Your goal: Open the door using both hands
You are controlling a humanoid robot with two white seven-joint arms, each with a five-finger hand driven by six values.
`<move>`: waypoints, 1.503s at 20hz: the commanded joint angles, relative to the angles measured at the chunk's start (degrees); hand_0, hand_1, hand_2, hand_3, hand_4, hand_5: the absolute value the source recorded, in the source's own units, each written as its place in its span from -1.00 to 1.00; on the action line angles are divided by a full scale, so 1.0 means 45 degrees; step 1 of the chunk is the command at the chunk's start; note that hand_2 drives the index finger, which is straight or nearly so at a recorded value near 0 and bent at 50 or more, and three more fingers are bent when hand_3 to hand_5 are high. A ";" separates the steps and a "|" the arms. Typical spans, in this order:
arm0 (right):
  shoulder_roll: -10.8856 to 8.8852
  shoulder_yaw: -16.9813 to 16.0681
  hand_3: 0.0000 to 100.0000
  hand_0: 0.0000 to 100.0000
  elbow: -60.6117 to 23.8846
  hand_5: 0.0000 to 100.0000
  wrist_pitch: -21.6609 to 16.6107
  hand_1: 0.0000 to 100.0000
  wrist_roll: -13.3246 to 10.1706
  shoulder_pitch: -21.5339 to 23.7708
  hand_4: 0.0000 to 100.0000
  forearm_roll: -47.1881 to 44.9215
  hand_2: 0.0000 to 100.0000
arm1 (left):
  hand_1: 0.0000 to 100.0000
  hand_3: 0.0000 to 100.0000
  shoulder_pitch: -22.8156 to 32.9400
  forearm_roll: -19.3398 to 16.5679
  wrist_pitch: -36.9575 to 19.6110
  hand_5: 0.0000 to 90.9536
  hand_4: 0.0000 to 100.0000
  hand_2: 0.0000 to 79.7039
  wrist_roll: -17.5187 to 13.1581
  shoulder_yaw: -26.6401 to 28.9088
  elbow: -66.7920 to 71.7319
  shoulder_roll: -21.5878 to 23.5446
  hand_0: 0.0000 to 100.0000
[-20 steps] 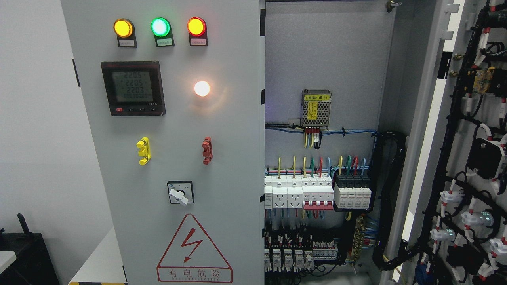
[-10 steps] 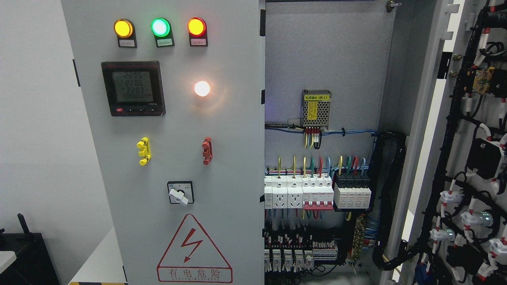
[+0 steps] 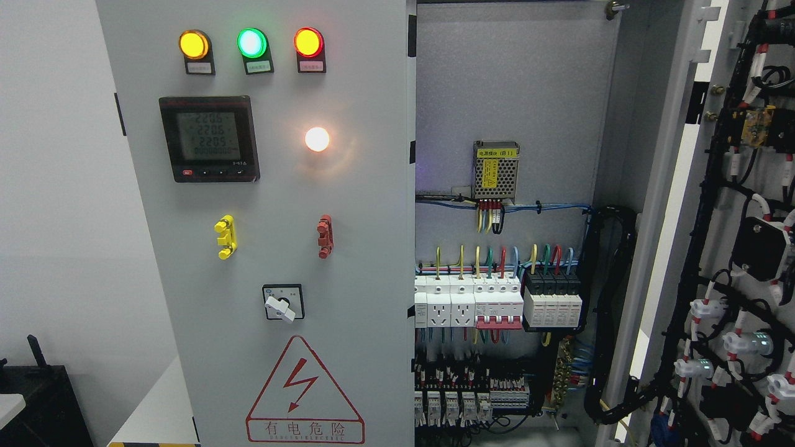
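A grey electrical cabinet fills the head view. Its left door [image 3: 273,186] is closed and carries three lit lamps, a black digital meter [image 3: 208,138], a white lamp, a yellow handle [image 3: 225,236], a red handle [image 3: 324,236], a rotary switch [image 3: 283,302] and a red warning triangle. The right door [image 3: 739,236] is swung wide open at the picture's right, its inner side covered with black wiring. The open bay [image 3: 509,205] shows a back panel with a power supply, breakers and coloured wires. Neither hand nor any arm is in view.
A white wall lies to the left of the cabinet. At the bottom left a black box [image 3: 37,403] and a white surface edge show. Black cable bundles [image 3: 612,310] hang between the bay and the open door.
None apart from the meter's digits flickering; doors and view stay as they were.
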 commanded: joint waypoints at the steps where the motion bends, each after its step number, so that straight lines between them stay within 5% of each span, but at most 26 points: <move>1: 0.0000 0.0000 -1.00 -1.00 -0.0004 -1.00 -0.0003 -1.00 0.0000 0.0000 -1.00 -0.0003 -1.00 | -1.00 -1.00 -0.0355 -0.1482 0.0018 -1.00 -0.92 -1.00 0.0007 0.0314 0.5183 -0.3773 -1.00; 9: 0.0000 0.0000 -1.00 -1.00 0.0015 -1.00 -0.0003 -1.00 0.0000 0.0000 -1.00 -0.0003 -1.00 | -1.00 -1.00 -0.2249 -0.3337 -0.0919 -1.00 -0.92 -1.00 0.0046 0.1016 1.1061 -0.7543 -1.00; 13: 0.0000 0.0000 -1.00 -1.00 -0.0004 -1.00 -0.0003 -1.00 0.0000 0.0000 -1.00 -0.0003 -1.00 | -1.00 -1.00 -0.2914 -0.5188 -0.0919 -1.00 -0.92 -1.00 0.0046 0.2945 1.2685 -0.8833 -1.00; 15: 0.0000 0.0000 -1.00 -1.00 -0.0004 -1.00 -0.0003 -1.00 0.0000 0.0000 -1.00 -0.0003 -1.00 | -1.00 -1.00 -0.2935 -0.6342 -0.0939 -1.00 -0.92 -1.00 0.0124 0.3962 1.3038 -0.9302 -1.00; 21: 0.0000 0.0000 -1.00 -1.00 0.0015 -1.00 -0.0003 -1.00 0.0000 0.0000 -1.00 -0.0003 -1.00 | -1.00 -1.00 -0.3344 -0.8141 -0.0958 -1.00 -0.92 -1.00 0.0650 0.6229 1.4599 -1.0533 -1.00; 30: 0.0000 0.0000 -1.00 -1.00 -0.0004 -1.00 -0.0003 -1.00 0.0000 0.0000 -1.00 -0.0003 -1.00 | -1.00 -1.00 -0.3345 -1.1480 -0.2169 -1.00 -0.92 -1.00 0.1843 0.9646 1.6944 -1.0886 -1.00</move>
